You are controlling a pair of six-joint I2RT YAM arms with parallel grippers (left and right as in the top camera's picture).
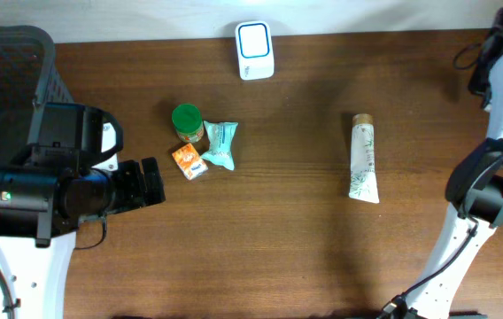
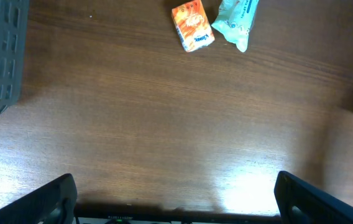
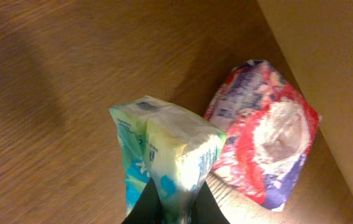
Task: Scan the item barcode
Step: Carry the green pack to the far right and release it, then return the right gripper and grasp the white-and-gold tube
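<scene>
**Right gripper clamping soft pack near table edge**

The soft pack, a crinkly pale green and white film wrap with a folded end seam, is sitting pinched between the dark fingers of the right gripper, tilting up over the wood-grain table close to its edge. Its print is blurring out, nothing readable, and the overhead view is not showing it. A puffy red and purple packet is lying just beside it on the table, its lettering also too soft to read. The white rounded scanner is sitting at the table's far edge, mid-way along. A white tube is lying right of centre. Left of centre, a green-lidded jar, a teal pouch and an orange carton are clustering together, touching. A dark mesh basket is filling the far left corner, cut off by the frame. The left gripper is hanging spread wide, holding nothing.
</scene>
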